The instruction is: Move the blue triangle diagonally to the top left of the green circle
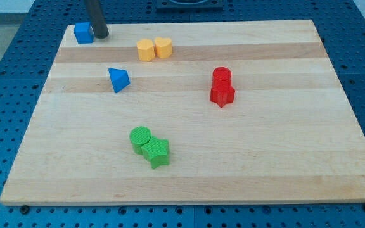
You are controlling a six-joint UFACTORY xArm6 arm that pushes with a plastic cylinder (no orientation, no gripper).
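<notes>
The blue triangle (118, 79) lies on the wooden board in the upper left part. The green circle (140, 138) sits below the middle, touching a green star (156, 152) at its lower right. The triangle is well above and slightly left of the green circle. My tip (101, 35) is at the board's top left corner, touching or just right of a blue cube (83, 32), and far above the triangle.
A yellow hexagon (145, 49) and a yellow heart (163, 47) sit side by side near the top. A red cylinder (221, 76) and a red star (222, 94) touch at the right of centre. The board's edge (43, 88) runs down the left.
</notes>
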